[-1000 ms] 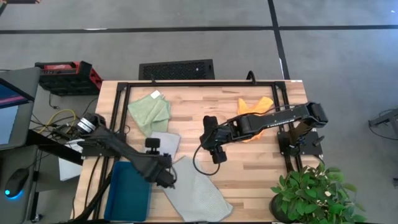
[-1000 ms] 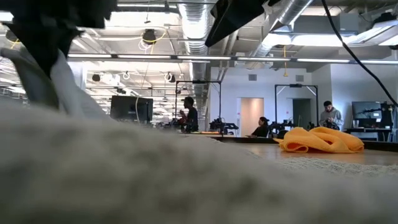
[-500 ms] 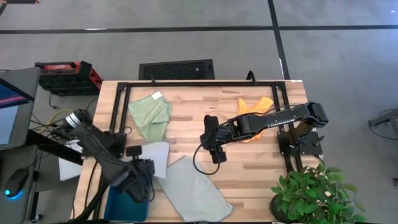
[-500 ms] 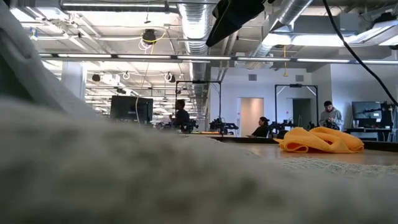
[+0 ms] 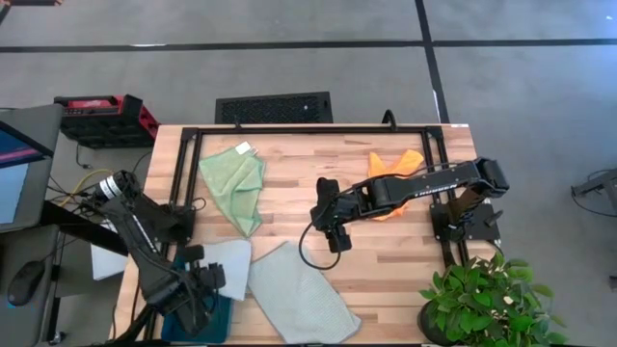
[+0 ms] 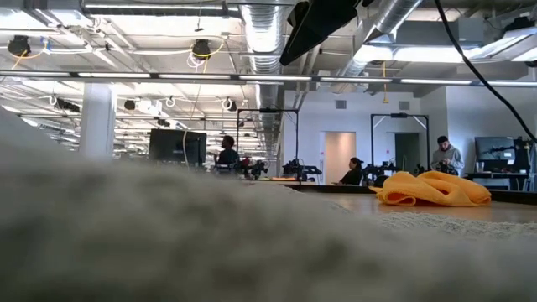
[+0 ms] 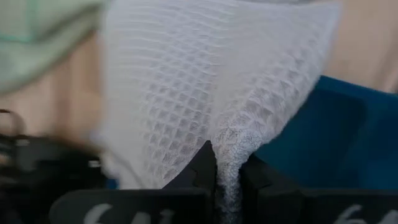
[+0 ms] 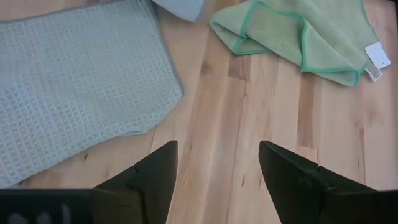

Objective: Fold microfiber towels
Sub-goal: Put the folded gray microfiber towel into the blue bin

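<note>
My left gripper [image 5: 204, 281] is at the table's near left, over the teal bin [image 5: 217, 313], shut on a pale grey-blue towel [image 5: 229, 258]. A second grey-blue towel [image 5: 299, 294] lies flat by the near edge; it shows in the right wrist view [image 8: 74, 81] and fills the low view's foreground [image 6: 252, 243]. The light green towel [image 5: 234, 181] with its white tag [image 8: 377, 56] lies folded at the far left. The orange towel [image 5: 395, 172] lies crumpled at the far right [image 6: 432, 189]. My right gripper [image 8: 214, 168] hangs open and empty above mid-table [image 5: 333, 236]. My left gripper pinches a bunched bit of the grey-blue towel [image 7: 222, 163] between its two fingers. Whether it is an edge or a fold, I cannot tell. The cloth fans out wide from the pinch [image 7: 205, 68], away from the fingers, partly over the bin's edge [image 7: 323, 137].
A black frame [image 5: 289, 128] runs along the table's far and side edges. A potted plant [image 5: 482, 299] stands at the near right corner. Bare wood [image 5: 386, 280] lies between the flat grey towel and the plant. People stand in the room behind [image 6: 445, 155].
My left gripper has gone toward the table's left edge and a little nearer, to above the bin. It has dragged the grey-blue towel with it, away from the green towel and off the flat grey towel. The arm has left the low view.
</note>
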Robot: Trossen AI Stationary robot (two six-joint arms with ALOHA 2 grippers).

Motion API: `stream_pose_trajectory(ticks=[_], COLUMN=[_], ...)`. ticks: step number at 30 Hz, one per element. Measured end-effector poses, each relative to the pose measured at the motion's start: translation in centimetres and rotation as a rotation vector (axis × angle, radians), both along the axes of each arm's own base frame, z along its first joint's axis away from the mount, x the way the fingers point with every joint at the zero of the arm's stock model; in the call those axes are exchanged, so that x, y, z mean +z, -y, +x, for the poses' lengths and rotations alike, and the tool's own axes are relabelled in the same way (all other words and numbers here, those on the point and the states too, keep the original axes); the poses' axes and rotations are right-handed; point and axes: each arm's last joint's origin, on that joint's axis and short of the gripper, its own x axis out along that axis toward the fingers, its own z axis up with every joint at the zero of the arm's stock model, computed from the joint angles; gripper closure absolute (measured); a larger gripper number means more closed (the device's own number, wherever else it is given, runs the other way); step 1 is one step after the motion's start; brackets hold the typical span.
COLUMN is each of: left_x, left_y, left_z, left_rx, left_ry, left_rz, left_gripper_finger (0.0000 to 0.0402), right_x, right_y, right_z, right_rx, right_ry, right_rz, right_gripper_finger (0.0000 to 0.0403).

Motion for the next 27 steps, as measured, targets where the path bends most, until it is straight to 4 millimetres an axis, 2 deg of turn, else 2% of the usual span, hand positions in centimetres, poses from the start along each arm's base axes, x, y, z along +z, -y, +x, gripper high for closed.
stream_pose_trajectory(ticks=[7, 13, 27], left_x=[-0.4, -1.4, -4.3], left_y=[2.2, 3.5, 6.3], left_z=[-0.5, -1.4, -2.2], left_rx=[0.032, 0.1, 0.131], left_ry=[0.059, -0.018, -0.106], left_rz=[-0.158, -0.176, -0.175], left_gripper_finger=[0.0394, 0.0394, 0.0391], right_x=[0.0, 0.0, 0.0], right_y=[0.3, -0.1, -1.5], right_z=[0.1, 0.0, -0.3], right_rx=[-0.021, -0.008, 0.032], right_ry=[0.001, 0.0, -0.004], right_rz=[0.009, 0.012, 0.014], right_gripper_finger=[0.0154, 0.0154, 0.0154])
